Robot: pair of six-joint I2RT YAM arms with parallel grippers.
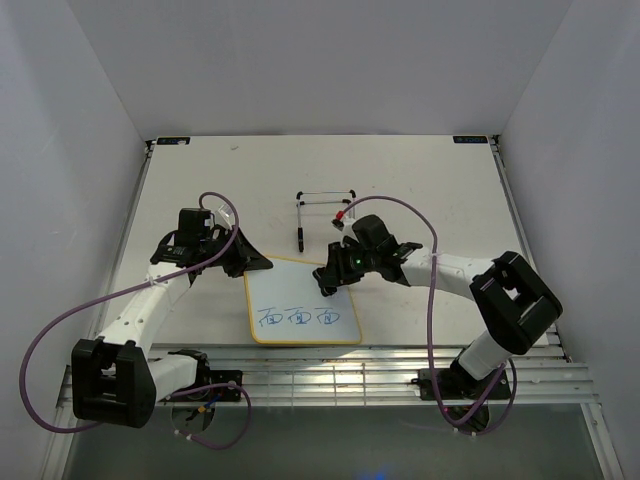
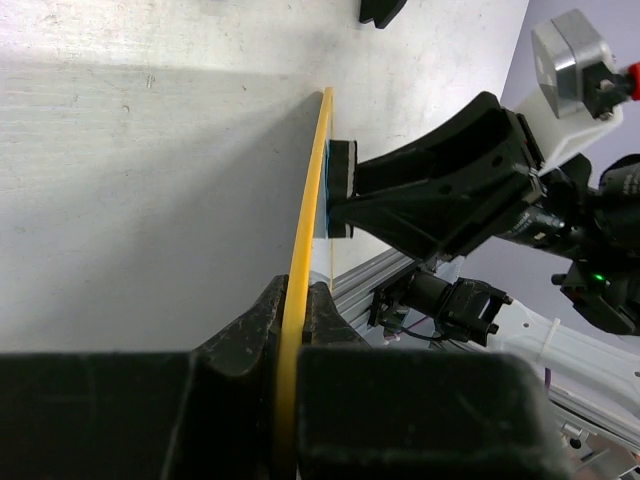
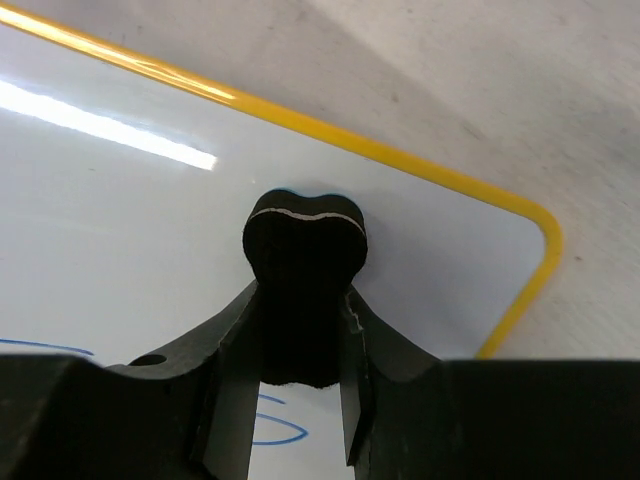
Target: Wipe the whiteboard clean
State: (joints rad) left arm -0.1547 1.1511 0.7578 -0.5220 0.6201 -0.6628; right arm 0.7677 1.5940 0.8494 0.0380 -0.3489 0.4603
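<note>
Spanning your whole workspace, table: a pale flat top with white walls on three sides; everything else sits on it or over it.
Left arm: it reaches from its base at the near left toward the middle of the table, with a purple cable looping over it.
Right arm: it reaches from the near right toward the middle and bends back to the left at the wrist.
Whiteboard: you find it at the near centre of the table, between the two arms, its white face turned up to the top camera inside a thin yellow frame. In the left wrist view you see it edge-on, with shadow on the table behind it. You cannot tell how far it is tilted.
Wire easel: it stands behind the board, apart from it.
Left gripper: it is clamped on the board's far left edge; the yellow rim runs straight between the closed fingers.
Right gripper: it is closed around the eraser, over the far right part of the board.
Eraser: it is dark and bone-shaped, and its blue face is pressed against the board, near the rounded far right corner.
Blue marks: three handwritten figures sit in a row along the near part of the board, well apart from the eraser.
</note>
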